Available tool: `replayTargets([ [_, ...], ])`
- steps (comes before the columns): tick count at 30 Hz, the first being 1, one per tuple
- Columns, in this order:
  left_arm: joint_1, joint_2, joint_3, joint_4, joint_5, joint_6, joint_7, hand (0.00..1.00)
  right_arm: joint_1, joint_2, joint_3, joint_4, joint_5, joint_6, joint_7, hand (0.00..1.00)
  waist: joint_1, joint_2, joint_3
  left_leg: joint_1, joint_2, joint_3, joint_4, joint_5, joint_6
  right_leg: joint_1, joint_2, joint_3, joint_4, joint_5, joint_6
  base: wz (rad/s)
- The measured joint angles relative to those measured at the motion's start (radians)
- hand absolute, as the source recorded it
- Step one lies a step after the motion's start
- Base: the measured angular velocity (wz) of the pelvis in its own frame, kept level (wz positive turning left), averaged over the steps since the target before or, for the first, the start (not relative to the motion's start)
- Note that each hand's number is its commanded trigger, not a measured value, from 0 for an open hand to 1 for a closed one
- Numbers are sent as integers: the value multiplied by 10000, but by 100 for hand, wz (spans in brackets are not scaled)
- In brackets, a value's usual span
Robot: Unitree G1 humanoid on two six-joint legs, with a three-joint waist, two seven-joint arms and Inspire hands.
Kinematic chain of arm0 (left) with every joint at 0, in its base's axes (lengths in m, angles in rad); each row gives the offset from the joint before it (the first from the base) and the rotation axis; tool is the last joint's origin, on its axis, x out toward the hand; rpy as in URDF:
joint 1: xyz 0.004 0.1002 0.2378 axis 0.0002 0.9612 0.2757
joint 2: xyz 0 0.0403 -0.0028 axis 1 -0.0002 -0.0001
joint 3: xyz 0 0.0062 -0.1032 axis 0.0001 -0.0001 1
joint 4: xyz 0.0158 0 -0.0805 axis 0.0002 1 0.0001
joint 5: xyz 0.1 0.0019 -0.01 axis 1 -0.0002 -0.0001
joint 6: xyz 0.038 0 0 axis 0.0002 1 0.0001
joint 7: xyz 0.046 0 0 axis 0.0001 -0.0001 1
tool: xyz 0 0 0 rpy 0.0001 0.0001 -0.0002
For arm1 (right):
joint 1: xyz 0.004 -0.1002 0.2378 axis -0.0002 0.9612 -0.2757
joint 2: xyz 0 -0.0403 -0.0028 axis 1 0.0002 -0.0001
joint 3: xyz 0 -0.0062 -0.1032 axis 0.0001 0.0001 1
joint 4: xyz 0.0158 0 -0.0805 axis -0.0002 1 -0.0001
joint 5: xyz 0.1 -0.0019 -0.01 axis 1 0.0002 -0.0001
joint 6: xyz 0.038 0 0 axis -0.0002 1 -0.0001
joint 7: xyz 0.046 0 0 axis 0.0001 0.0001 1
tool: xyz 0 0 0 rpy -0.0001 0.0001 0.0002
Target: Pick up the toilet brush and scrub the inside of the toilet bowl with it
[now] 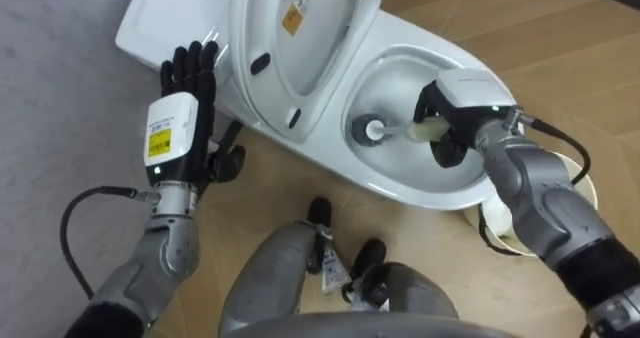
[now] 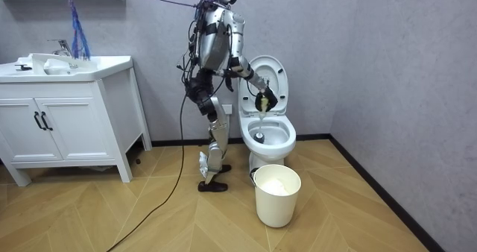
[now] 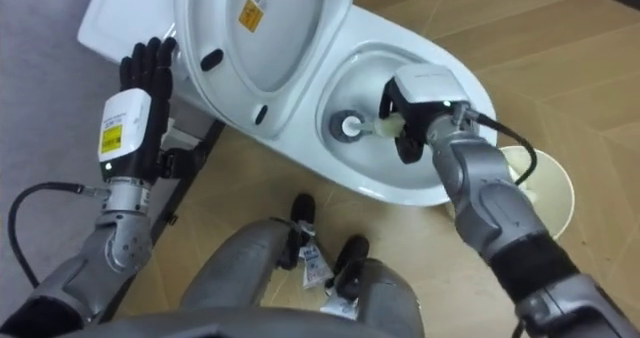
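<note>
Left eye view: right hand (image 1: 455,113) curled round a cream-handled toilet brush (image 1: 398,132), grey head angled down into the white ceramic toilet bowl (image 1: 420,193) for scrubbing, left hand (image 1: 190,88) straight-fingered, empty, held clear of it

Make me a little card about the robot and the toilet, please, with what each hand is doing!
Where: robot stands at the toilet, lid up
Right hand: curled round the toilet brush, brush head down in the bowl
Left hand: fingers straight, beside the lid
Nearby: white bucket on the floor
</note>
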Motion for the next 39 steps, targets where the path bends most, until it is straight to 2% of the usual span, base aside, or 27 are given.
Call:
replayTargets([
  [4, 124, -38, 333, 139, 31, -19, -197, 0, 256, 142, -526, 275, 876, -407, -92, 100, -342, -104, 29, 513, -13, 13, -296, 8, -10, 437, 7, -35, -102, -22, -4, 3],
  [7, 358, -36, 676, 137, 23, -30, -294, 0, 388, 76, -876, 280, 1686, -797, 96, 100, -595, -316, 63, 988, -16, 44, -590, 52, -77, 832, 27, -23, -256, -22, -5, 0],
  [10, 703, -31, 1047, 34, 42, -193, -447, 0, 762, 283, -1501, 271, 2087, -1290, 92, 100, -802, -512, 45, 1312, -2, 48, -647, 52, -80, 1303, 109, -98, -592, 39, 12, 7],
  [11, 809, -38, 1277, -86, 84, -236, -551, 0, 987, 374, -1792, 194, 2309, -1443, 88, 100, -814, -568, 10, 1535, -1, 41, -758, 52, -79, 1526, 126, -89, -757, 81, 32, -6],
  [14, 1287, -56, 1535, -97, 156, -264, -755, 0, 1560, 314, -2343, -359, 2684, -1835, 51, 100, -849, -592, -29, 1994, -39, 44, -959, 50, -78, 2037, 151, -47, -1120, 168, 105, -4],
  [16, 1625, -115, 1739, -106, 299, -269, -870, 0, 1994, 304, -2813, -458, 2755, -2074, 66, 100, -993, -598, -46, 2333, -142, -103, -1003, 47, -75, 2536, 160, -100, -1448, 222, 190, 15],
  [18, 2345, -167, 2318, -107, 429, -272, -887, 0, 2687, 358, -3573, -973, 2837, -2352, 0, 100, -1030, -637, -106, 2843, -211, -131, -1218, -4, -77, 3087, 147, -49, -1800, 261, 266, -6],
  [21, 3292, -439, 3190, 16, 439, -273, -836, 0, 3060, 366, -4405, -1390, 3289, -2771, -389, 100, -1050, -654, -137, 3474, -253, -21, -1604, -44, -85, 3619, 150, 63, -2093, 304, 330, -13],
  [23, 3520, -618, 3564, 309, 300, -276, -694, 0, 3075, 370, -4686, -1414, 3641, -2847, -613, 100, -1051, -661, -152, 3884, -286, 32, -1749, -105, -59, 3980, 149, 101, -2260, 315, 354, -5],
  [25, 3624, -828, 3865, 654, -79, -296, -644, 0, 3114, 375, -4939, -1429, 4079, -2928, -789, 100, -1042, -650, -173, 4101, -283, 0, -1747, -237, -86, 4223, 167, 116, -2357, 291, 392, -3],
  [27, 3686, -1139, 4455, 1156, -816, -450, -508, 0, 3151, 493, -5249, -1451, 4386, -3078, -989, 100, -1049, -668, -208, 4305, -307, -6, -1778, -308, -69, 4467, 169, 113, -2445, 277, 416, 0],
  [29, 3742, -1283, 4841, 1287, -1475, -461, -270, 0, 3157, 537, -5458, -1466, 4471, -3126, -1254, 100, -1073, -715, -252, 4374, -312, 22, -1811, -336, -60, 4523, 170, 127, -2439, 274, 425, -4],
  [33, 3952, -1789, 5856, 1778, -3274, -463, 242, 0, 3346, 578, -5991, -1458, 5241, -3123, -1899, 100, -1002, -771, -228, 4956, -332, 55, -2173, -421, -68, 4902, 160, 338, -2475, 244, 488, -14],
  [36, 3982, -1809, 6275, 2365, -4541, -455, 435, 0, 3420, 652, -6358, -1457, 5593, -3100, -2429, 100, -1104, -876, -248, 5080, -334, 60, -2176, -460, -69, 5031, 162, 340, -2535, 237, 502, -2],
  [39, 3957, -1893, 6468, 2920, -6100, -331, 458, 0, 3737, 770, -6712, -1452, 6199, -3065, -3006, 100, -1168, -874, -273, 5138, -326, 51, -2075, -563, -49, 5146, 166, 305, -2607, 233, 534, 0],
])
